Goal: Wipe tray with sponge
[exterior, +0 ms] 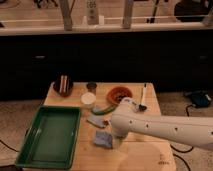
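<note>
On the desk [145, 154], my end effector [116, 134] hangs just right of the sponge [103, 139] — open or closed, I cannot tell — tray [48, 136] at left, blue-grey piece [96, 121] and red bowl [120, 94] close behind.

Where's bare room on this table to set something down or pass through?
The floor of the tray is bare. So are the near edge of the table, in front of the arm, and the strip between tray and sponge. The hand sits beside the sponge. The back half is crowded with bowls and cups.
</note>
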`<state>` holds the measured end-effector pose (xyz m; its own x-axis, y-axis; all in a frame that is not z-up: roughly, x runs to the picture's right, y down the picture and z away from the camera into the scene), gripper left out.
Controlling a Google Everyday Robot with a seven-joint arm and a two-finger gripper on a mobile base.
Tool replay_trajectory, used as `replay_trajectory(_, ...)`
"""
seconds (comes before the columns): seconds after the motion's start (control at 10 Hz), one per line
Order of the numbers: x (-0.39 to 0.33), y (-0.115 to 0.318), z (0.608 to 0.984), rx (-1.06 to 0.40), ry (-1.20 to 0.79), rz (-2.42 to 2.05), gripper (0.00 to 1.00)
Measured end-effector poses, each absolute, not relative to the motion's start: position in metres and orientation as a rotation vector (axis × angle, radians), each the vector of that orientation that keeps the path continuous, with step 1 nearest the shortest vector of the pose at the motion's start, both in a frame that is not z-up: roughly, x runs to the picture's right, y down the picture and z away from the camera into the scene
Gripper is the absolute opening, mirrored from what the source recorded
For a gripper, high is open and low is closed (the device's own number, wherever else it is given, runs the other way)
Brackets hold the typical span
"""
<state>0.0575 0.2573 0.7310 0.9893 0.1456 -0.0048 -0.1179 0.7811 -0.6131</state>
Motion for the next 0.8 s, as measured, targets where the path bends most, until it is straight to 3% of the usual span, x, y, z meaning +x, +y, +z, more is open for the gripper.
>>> replay_trajectory(0.2,0.056,0.266,0.74,-0.648,-0.042,0.146,0.47)
replay_trajectory(0.4,0.052,0.265,0.739,-0.635,-0.041,0.143,0.31)
replay_trajectory(0.6,0.049,0.258,0.724,-0.635,-0.035,0.154,0.24)
replay_trajectory(0.8,0.049,0.255,0.717,-0.628,-0.03,0.154,0.1)
